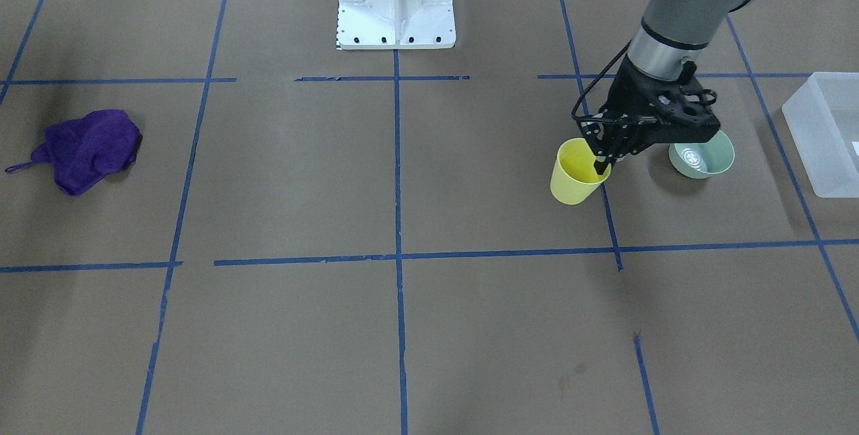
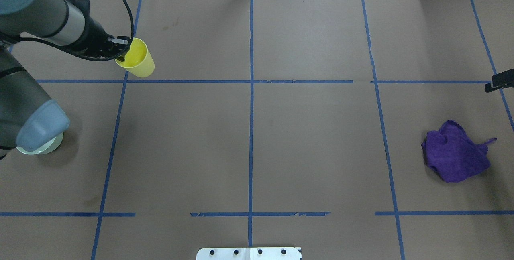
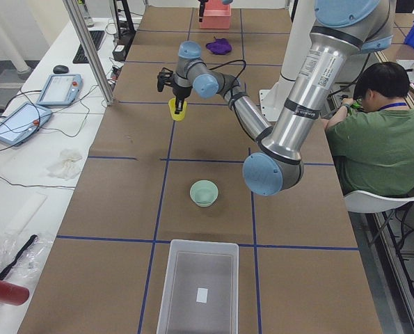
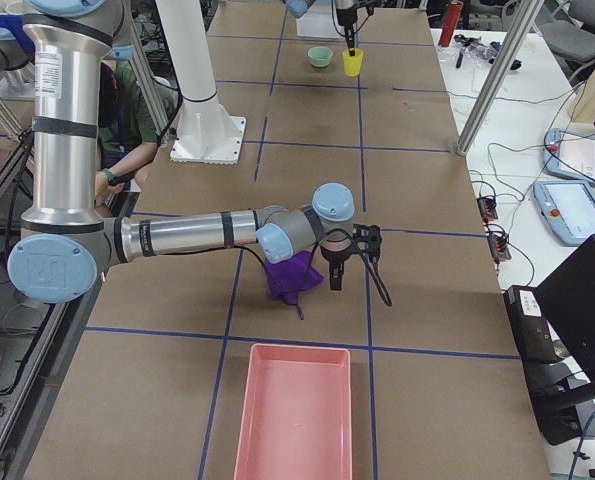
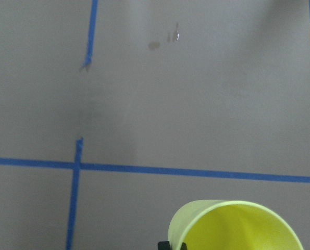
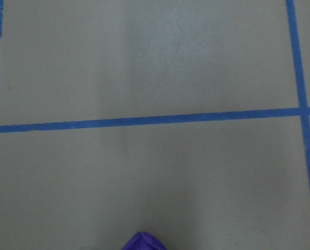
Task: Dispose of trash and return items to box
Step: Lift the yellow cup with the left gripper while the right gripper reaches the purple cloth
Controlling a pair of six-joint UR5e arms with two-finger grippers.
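My left gripper (image 1: pixel 602 165) is shut on the rim of the yellow cup (image 1: pixel 576 181), one finger inside and one outside, and the cup hangs tilted. The cup also shows in the overhead view (image 2: pixel 138 64) and the left wrist view (image 5: pixel 238 226). The mint-green bowl (image 1: pixel 702 157) sits upright on the table just beside the gripper, towards the box. In the overhead view the bowl (image 2: pixel 42 149) is mostly hidden under my left arm's elbow. The translucent white box (image 1: pixel 827 131) stands beyond the bowl at the table's end (image 3: pixel 197 285). My right gripper (image 4: pixel 337 266) hovers by a purple cloth; I cannot tell whether it is open or shut.
A crumpled purple cloth (image 2: pixel 455 156) lies on the far side of the table from the cup. A pink tray (image 4: pixel 293 412) stands at that end. The white robot base (image 1: pixel 396 9) is at the table's edge. A seated person (image 3: pixel 377 136) is beside the table.
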